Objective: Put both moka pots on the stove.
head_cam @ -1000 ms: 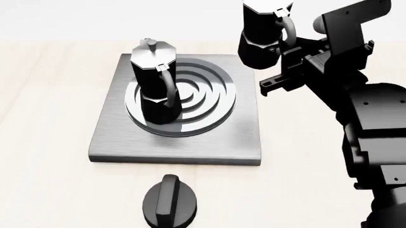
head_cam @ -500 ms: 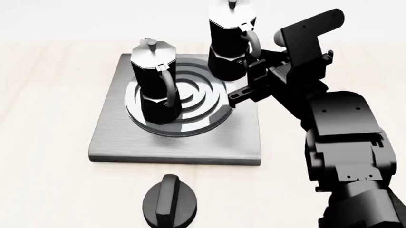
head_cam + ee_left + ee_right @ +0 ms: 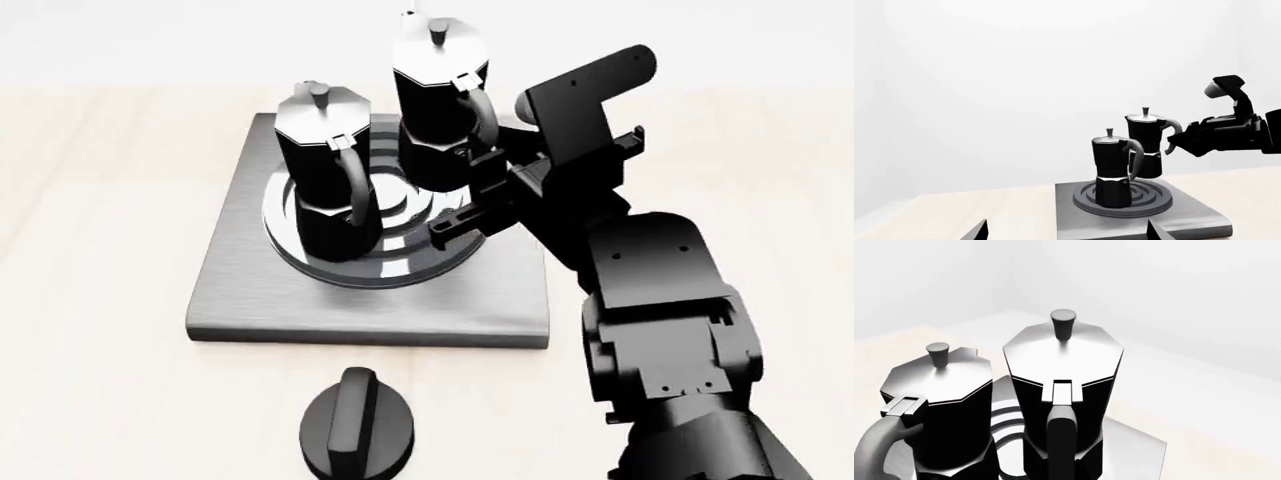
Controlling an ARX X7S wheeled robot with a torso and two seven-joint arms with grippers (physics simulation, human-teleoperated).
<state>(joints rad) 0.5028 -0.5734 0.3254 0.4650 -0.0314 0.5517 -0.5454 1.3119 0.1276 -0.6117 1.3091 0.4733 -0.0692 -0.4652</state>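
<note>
One moka pot (image 3: 324, 170) stands upright on the left part of the stove's (image 3: 240, 290) ring burner. My right gripper (image 3: 483, 155) is shut on the curved handle of the second moka pot (image 3: 438, 95) and holds it upright, a little above the burner's far right part, close beside the first pot. In the left wrist view the standing pot (image 3: 1113, 172) is in front, the held pot (image 3: 1145, 150) is behind it, and the stove (image 3: 1187, 220) lies below. The right wrist view shows the held pot (image 3: 1064, 385) and the other pot (image 3: 941, 405). My left gripper (image 3: 1067, 234) is open and empty, short of the stove.
A short black round knob (image 3: 358, 425) sits on the pale wooden table (image 3: 94, 220) in front of the stove's near edge. My right arm (image 3: 661, 300) reaches over the table to the right of the stove. A white wall lies behind.
My right gripper has carried the second pot leftward and down, from beyond the stove's far right corner to over the burner beside the first pot. The first pot has not moved.
</note>
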